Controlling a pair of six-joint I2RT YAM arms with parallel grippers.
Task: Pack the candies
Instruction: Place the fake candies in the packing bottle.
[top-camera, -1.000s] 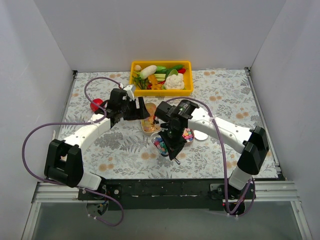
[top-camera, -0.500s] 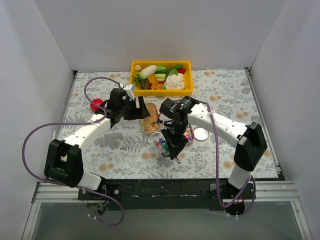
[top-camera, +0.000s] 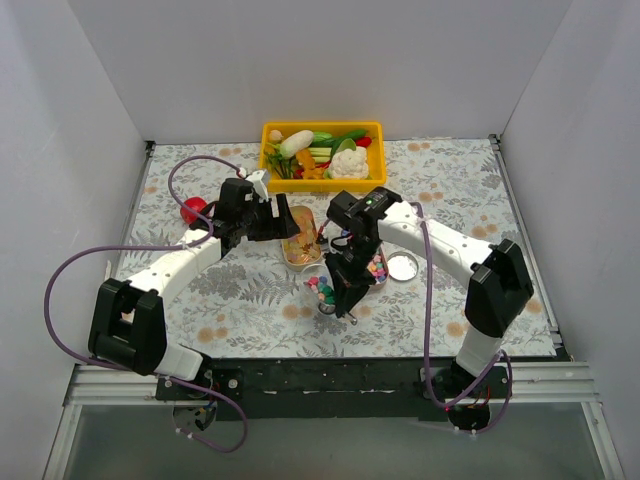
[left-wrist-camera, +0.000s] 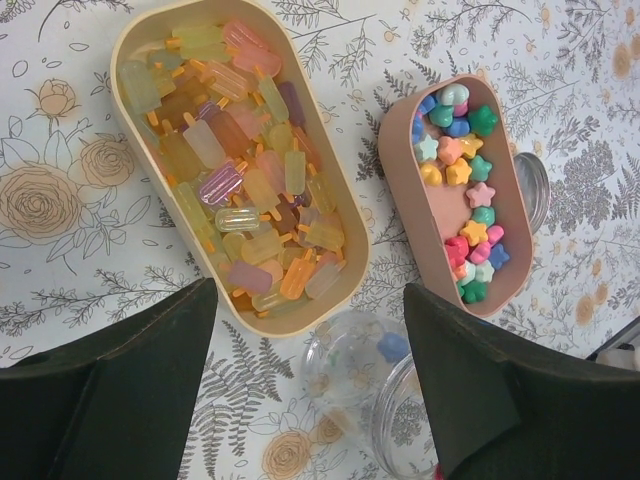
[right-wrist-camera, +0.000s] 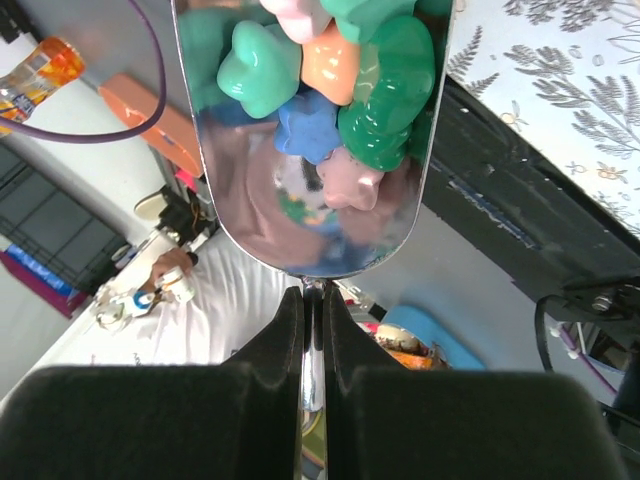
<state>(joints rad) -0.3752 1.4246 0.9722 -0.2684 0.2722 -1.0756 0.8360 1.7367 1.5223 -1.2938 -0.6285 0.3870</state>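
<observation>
Right gripper (right-wrist-camera: 312, 302) is clamped on the thin handle of a shiny metal scoop (right-wrist-camera: 300, 220) loaded with glossy star-shaped candies (right-wrist-camera: 385, 110). Left gripper (left-wrist-camera: 310, 293) is spread wide and empty over the edge of the cream oval tray. The cream oval tray (left-wrist-camera: 120, 50) holds translucent popsicle-shaped candies (left-wrist-camera: 240, 170). The pink oval tray (left-wrist-camera: 440, 225) beside it is part-filled with stars.
</observation>
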